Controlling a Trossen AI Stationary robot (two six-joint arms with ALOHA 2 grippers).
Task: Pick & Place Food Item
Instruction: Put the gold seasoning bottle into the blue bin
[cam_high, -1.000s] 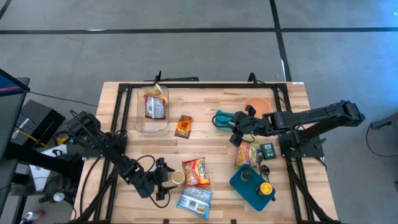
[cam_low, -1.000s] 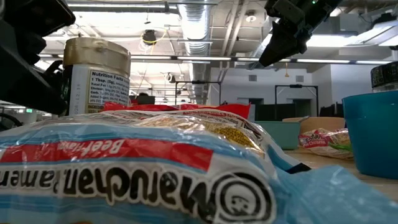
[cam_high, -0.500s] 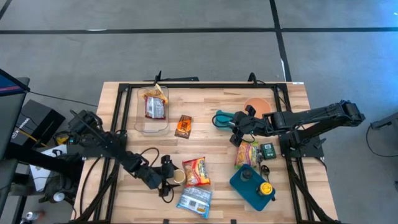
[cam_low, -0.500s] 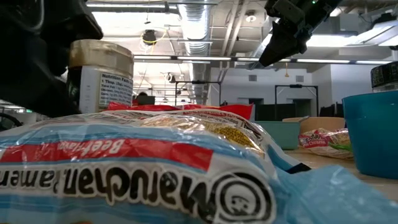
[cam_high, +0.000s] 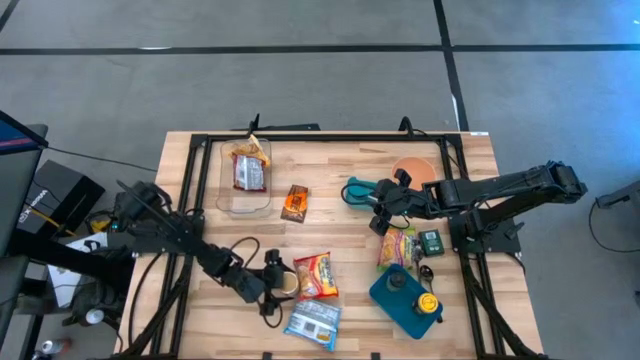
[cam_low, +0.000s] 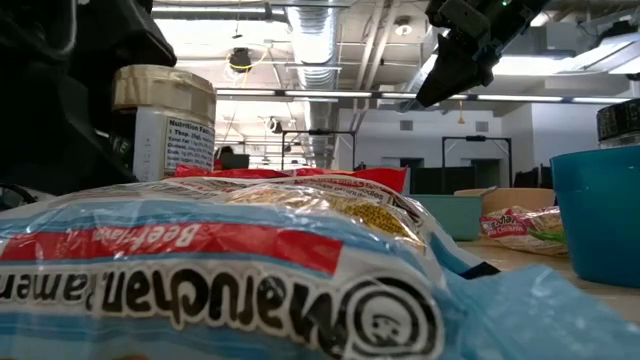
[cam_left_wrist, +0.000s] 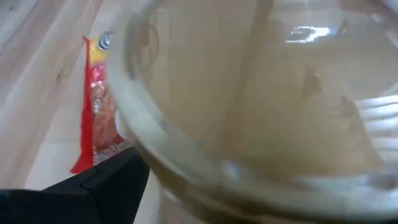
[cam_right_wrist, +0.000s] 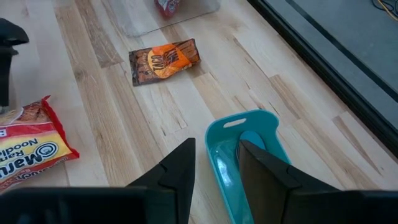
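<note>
Presently: jar (cam_high: 286, 284), near edge, left of the noodle packet (cam_high: 314, 275). My left gripper (cam_high: 272, 284) stood spread around it. Rigid, smooth, probably slippery; best gripped mid-body, below the lid.

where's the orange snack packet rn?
High view: the orange snack packet lies flat on the table's far middle, just right of the clear container, left of the teal bin.

There are three ramen packs (cam_high: 315, 275) (cam_high: 313, 321), one jar (cam_high: 286, 284), one orange snack bag (cam_high: 294, 202), and two teal tubs (cam_high: 360, 189) (cam_high: 405, 300).
</note>
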